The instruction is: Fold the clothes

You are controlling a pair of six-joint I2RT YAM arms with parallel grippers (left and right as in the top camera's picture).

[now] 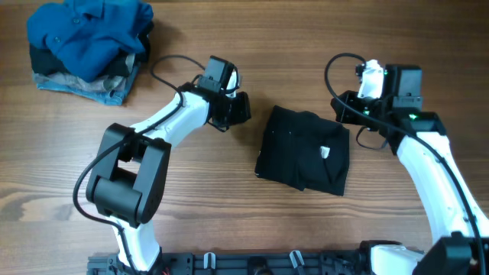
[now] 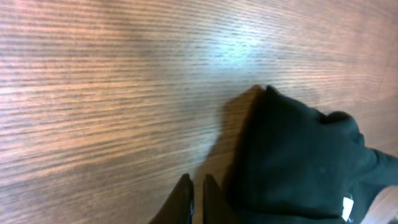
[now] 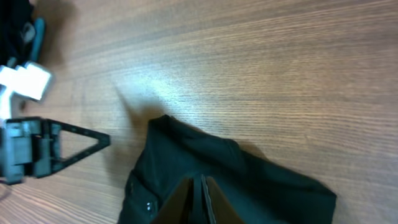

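The black pair of shorts lies folded into a compact rectangle at the table's middle, with a small white tag (image 1: 326, 153) on top. My left gripper (image 1: 240, 108) is shut and empty just off the shorts' upper left corner. In the left wrist view its fingers (image 2: 196, 188) are together over bare wood, with the shorts (image 2: 298, 162) to their right. My right gripper (image 1: 345, 108) is at the shorts' upper right corner. In the right wrist view its fingers (image 3: 200, 186) are pressed together above the black fabric (image 3: 249, 180), with nothing visible between them.
A pile of other clothes sits at the far left corner: a bright blue shirt (image 1: 88, 30) on top of dark and light denim pieces (image 1: 88, 88). The left arm's gripper (image 3: 37, 152) shows at the left of the right wrist view. Black cables loop behind both wrists.
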